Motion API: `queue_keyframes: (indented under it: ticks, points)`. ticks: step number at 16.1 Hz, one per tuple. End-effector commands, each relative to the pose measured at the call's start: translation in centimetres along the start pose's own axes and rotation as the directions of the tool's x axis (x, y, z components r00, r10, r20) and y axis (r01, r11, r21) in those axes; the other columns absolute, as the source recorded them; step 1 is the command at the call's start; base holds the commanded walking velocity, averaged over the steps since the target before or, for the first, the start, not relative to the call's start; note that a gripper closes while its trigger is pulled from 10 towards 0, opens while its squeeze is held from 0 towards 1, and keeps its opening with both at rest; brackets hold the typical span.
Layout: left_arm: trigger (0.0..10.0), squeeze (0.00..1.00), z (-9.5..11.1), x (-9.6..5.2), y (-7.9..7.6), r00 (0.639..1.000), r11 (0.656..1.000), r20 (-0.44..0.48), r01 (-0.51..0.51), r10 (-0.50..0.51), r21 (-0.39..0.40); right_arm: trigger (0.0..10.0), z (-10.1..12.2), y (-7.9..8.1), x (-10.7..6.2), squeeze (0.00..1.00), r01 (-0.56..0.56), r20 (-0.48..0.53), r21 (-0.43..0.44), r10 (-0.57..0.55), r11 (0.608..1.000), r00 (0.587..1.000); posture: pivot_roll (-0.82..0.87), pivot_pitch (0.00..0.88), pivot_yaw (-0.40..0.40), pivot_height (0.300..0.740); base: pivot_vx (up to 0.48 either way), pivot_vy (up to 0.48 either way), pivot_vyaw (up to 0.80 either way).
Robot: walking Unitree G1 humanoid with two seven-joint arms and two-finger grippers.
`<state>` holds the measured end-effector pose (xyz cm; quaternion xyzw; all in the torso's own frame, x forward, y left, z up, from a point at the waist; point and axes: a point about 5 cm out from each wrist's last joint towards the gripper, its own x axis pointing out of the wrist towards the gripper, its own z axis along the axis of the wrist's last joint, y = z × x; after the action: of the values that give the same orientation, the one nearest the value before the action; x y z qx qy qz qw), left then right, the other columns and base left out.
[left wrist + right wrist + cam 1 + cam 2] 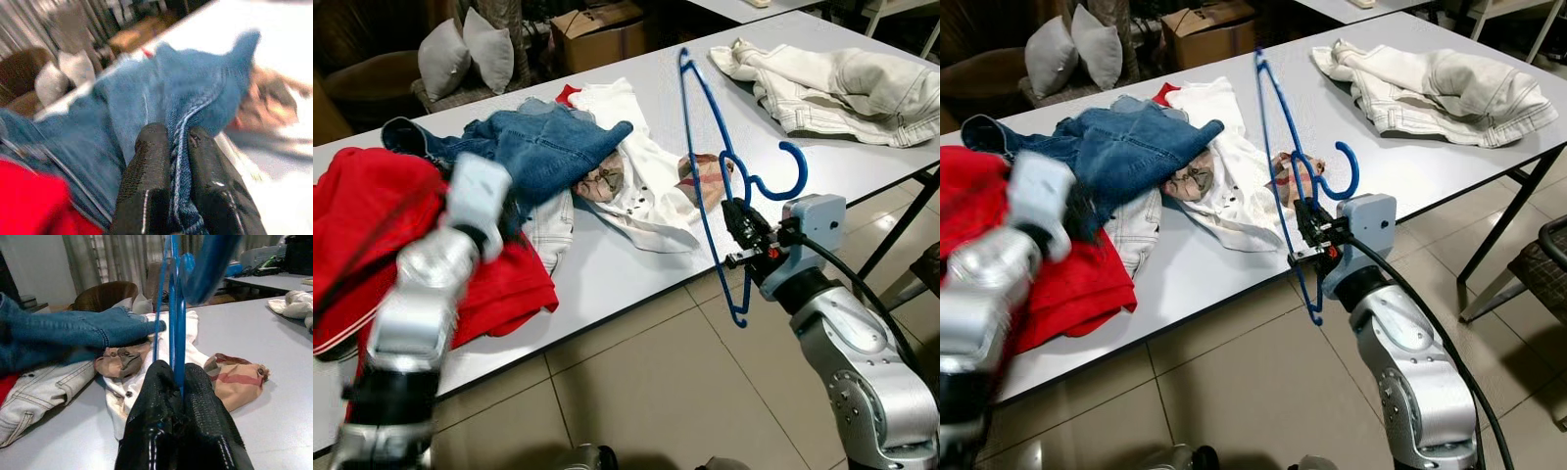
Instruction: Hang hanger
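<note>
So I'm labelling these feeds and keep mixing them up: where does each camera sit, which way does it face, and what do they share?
Left eye: on the head, looking down at the table; both silver arms show.
Right eye: its stereo twin, same scene.
Left wrist: looks along the left end effector, shut on the blue jeans.
Right wrist: looks along the right end effector, shut on the blue hanger.
Shared: jeans, hanger, white shirt.

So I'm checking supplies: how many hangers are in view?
1: a blue hanger, held upright by the right gripper above the table's front edge. Others could lie hidden under the clothes.
</note>
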<state>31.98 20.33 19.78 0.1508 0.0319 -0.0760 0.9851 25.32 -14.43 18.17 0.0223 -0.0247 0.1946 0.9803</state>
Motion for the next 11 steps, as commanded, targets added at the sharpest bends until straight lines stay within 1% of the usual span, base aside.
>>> queue_keyframes:
  ticks: [1,2,4,5,6,7,8,9,10,11]
  points:
    - [0.0,0.0,1.2,0.2,0.7,0.999,1.0,0.038,-0.009,0.01,-0.022,10.0,-0.2,-0.1,0.1,0.0,-0.004,0.002,-0.007,0.005,1.0,1.0,-0.11,0.025,0.128,0.74,0.0,0.0,0.0]
    - [0.0,0.0,3.4,1.1,0.7,0.995,0.999,0.101,0.018,-0.015,-0.028,10.0,0.1,-0.9,0.3,0.0,0.054,0.027,0.011,-0.054,0.998,0.998,-0.12,0.01,0.141,0.74,0.0,0.0,0.0]
    - [0.0,0.0,5.4,2.0,0.2,0.986,0.998,0.157,0.053,-0.048,-0.026,10.0,0.5,-1.2,0.4,0.0,0.082,0.056,0.034,-0.084,0.996,0.995,-0.12,0.013,0.142,0.74,0.0,0.0,0.0]
    - [0.0,0.0,8.1,3.0,-0.5,0.97,0.996,0.229,0.082,-0.084,0.017,10.0,0.8,-1.6,0.6,0.0,0.112,0.067,0.035,-0.114,0.993,0.991,-0.13,0.019,0.131,0.74,0.0,0.0,0.0]
    - [0.0,0.0,9.7,3.5,-1.0,0.957,0.995,0.272,0.091,-0.099,0.042,10.0,1.0,-1.7,0.6,0.0,0.12,0.074,0.038,-0.122,0.992,0.99,-0.13,0.018,0.134,0.74,0.0,0.0,0.0]
    - [0.0,0.0,12.0,4.1,-2.2,0.933,0.991,0.336,0.113,-0.129,0.067,10.0,1.2,-2.0,0.4,0.0,0.123,0.085,0.034,-0.125,0.992,0.988,-0.13,0.013,0.14,0.74,0.0,0.0,0.0]
    - [0.0,0.0,13.6,4.7,-4.4,0.905,0.982,0.381,0.18,-0.189,0.062,10.0,1.1,-2.8,0.0,0.0,0.158,0.09,0.023,-0.16,0.987,0.983,-0.15,0.0,0.156,0.74,0.0,0.0,0.0]
    - [0.0,0.0,14.2,5.2,-7.5,0.878,0.961,0.394,0.269,-0.271,0.063,10.0,1.2,-4.0,-0.4,0.0,0.243,0.105,0.048,-0.246,0.969,0.963,-0.15,0.0,0.162,0.74,0.0,0.0,0.0]
    - [7.5,0.0,12.4,6.3,-11.5,0.876,0.931,0.318,0.359,-0.362,0.072,10.0,1.5,-4.8,-0.6,0.0,0.311,0.122,0.079,-0.319,0.947,0.94,-0.17,0.004,0.168,0.74,0.0,0.0,0.0]
    - [7.5,0.0,11.3,6.7,-12.9,0.88,0.92,0.273,0.384,-0.39,0.077,10.0,1.6,-4.9,-0.6,0.0,0.329,0.124,0.082,-0.337,0.941,0.933,-0.17,0.006,0.165,0.74,0.0,0.0,0.0]
